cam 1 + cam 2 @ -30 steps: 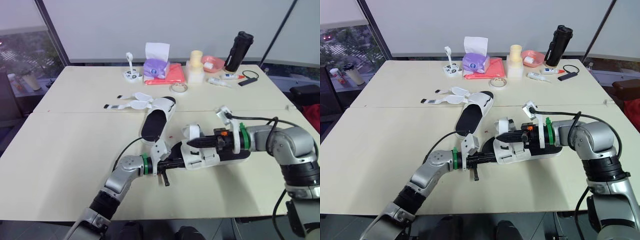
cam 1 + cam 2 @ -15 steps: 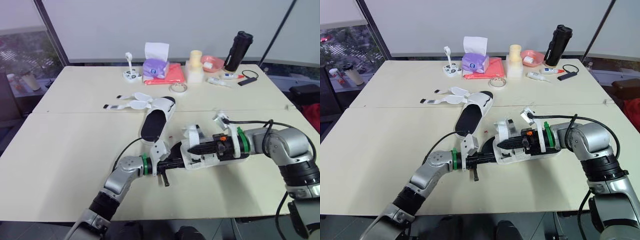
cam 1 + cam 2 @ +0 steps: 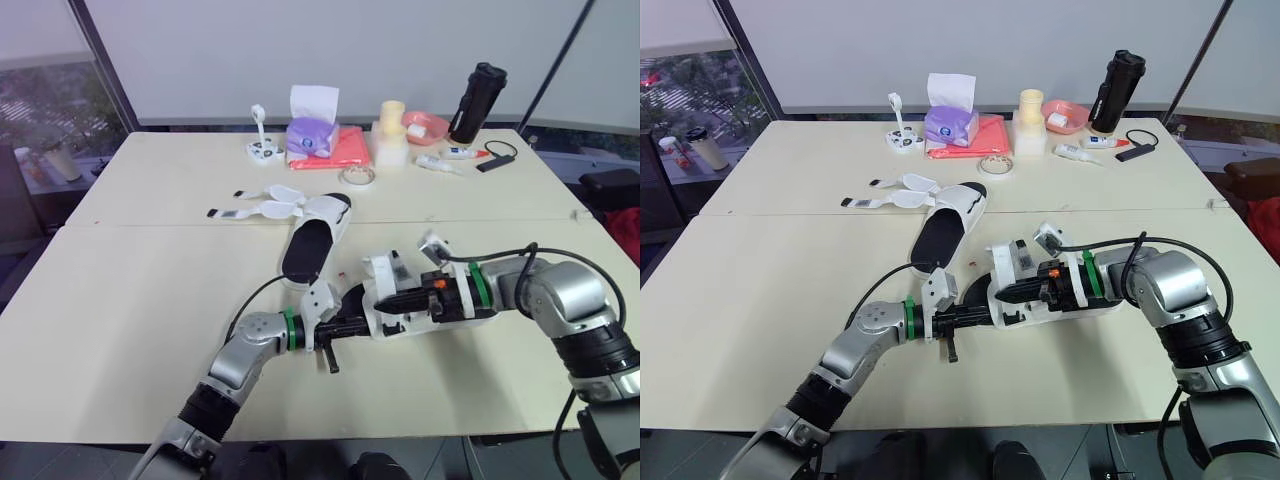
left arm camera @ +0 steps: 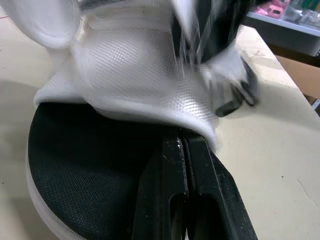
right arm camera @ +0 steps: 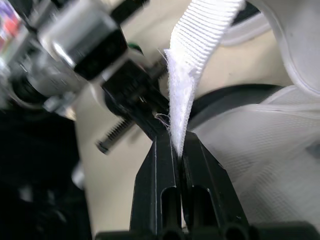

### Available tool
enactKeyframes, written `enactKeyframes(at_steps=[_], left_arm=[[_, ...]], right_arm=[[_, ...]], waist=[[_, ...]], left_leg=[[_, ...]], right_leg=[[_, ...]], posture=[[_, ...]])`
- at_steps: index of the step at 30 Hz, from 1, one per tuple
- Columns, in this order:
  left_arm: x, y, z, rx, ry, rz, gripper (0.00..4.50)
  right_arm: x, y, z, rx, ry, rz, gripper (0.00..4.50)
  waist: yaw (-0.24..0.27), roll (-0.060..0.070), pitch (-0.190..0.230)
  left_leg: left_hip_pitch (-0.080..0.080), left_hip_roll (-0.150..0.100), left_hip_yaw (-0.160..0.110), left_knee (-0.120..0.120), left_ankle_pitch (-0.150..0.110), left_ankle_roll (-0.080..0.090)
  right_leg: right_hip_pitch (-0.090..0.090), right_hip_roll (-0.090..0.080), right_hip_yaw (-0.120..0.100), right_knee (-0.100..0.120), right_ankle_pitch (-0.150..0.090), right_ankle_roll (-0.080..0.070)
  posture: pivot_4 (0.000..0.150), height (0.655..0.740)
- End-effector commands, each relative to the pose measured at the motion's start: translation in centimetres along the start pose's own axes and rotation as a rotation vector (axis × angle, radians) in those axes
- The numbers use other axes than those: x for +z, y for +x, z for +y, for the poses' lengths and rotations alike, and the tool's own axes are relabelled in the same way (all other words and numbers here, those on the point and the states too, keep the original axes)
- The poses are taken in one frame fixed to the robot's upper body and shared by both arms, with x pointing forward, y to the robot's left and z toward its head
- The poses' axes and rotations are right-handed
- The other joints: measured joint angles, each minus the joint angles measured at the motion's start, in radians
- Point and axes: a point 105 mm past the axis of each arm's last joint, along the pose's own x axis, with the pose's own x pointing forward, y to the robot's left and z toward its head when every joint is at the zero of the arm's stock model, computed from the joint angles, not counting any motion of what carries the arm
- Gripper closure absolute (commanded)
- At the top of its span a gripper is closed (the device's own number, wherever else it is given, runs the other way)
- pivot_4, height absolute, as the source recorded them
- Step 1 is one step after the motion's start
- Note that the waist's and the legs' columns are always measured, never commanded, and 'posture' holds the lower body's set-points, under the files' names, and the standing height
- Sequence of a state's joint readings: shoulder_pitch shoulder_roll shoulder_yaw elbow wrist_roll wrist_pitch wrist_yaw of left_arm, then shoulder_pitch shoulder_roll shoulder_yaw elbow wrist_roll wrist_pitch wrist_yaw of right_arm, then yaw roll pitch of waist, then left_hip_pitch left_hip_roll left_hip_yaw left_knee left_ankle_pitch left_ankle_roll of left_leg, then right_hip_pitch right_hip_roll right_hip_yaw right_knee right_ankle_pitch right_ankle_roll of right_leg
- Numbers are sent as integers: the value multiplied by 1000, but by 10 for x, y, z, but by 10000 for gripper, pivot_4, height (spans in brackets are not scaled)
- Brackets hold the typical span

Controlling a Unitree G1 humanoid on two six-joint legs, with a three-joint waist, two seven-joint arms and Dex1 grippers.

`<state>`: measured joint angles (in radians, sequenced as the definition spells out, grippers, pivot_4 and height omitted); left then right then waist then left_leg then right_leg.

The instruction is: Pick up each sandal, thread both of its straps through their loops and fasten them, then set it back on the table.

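near sandal (image 3: 405, 324) lies flat on the surface (image 3: 120, 300), near-centre, a bit right of middle, toe end pointing left. White mesh upper, black footbed.

right claw (image 5: 172, 142) comes in from the right over that sandal, fingers pressed together on a white webbing strap (image 5: 200, 30); the strap's frayed end is nipped between the tips and the rest runs up and away from them.

left claw (image 4: 184, 142) is at the toe end, coming from the near left. Fingers pressed together, tips at the hem of the upper where it meets the footbed. Can't tell if any fabric is caught between them.

second sandal (image 3: 310, 245) sits just beyond, far-left of the first, not touching it; its open straps (image 3: 262, 208) are splayed out flat to the left.

far edge of the surface, well apart: purple tissue pack (image 3: 312, 130) on a red cloth (image 3: 345, 148), tape roll (image 3: 357, 176), black flask (image 3: 477, 100), pink bowl (image 3: 428, 125).
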<state>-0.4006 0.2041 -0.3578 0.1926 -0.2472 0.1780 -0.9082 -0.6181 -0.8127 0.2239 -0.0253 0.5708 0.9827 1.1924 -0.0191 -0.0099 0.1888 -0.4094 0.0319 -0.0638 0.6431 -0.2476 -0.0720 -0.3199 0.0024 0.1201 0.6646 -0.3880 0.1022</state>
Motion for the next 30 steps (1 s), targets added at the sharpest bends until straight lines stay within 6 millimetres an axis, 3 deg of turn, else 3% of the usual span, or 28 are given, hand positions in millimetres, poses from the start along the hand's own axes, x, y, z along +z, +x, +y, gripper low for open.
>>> enactKeyframes(at_steps=[1,5,10,13,30], left_arm=[[-47,-14,7,84,-85,170,44779],[-47,-14,7,87,-87,168,44779],[-48,-14,7,89,-88,168,44779],[-48,-14,7,88,-87,169,44779],[-48,-15,7,86,-85,171,44779]], right_arm=[[-10,3,-2,-19,-103,71,44833],[-6,0,-2,-9,-163,70,44833],[34,-13,11,93,-24,-125,44833],[43,-18,19,150,36,-175,44833],[14,2,5,66,-15,-72,44833]], waist=[[0,0,0],[-1,0,0],[0,0,0],[1,0,0],[-1,0,0]], left_leg=[[0,0,0,0,0,0],[1,0,0,0,0,0],[1,0,0,0,0,0],[0,0,0,0,0,0],[0,0,0,0,0,0]], right_leg=[[0,0,0,0,0,0],[1,0,0,0,0,0],[1,0,0,0,0,0],[0,0,0,0,0,0],[0,0,0,0,0,0]], posture=[[1500,7400],[1500,7400],[1500,7400],[1500,7400],[1500,7400]])
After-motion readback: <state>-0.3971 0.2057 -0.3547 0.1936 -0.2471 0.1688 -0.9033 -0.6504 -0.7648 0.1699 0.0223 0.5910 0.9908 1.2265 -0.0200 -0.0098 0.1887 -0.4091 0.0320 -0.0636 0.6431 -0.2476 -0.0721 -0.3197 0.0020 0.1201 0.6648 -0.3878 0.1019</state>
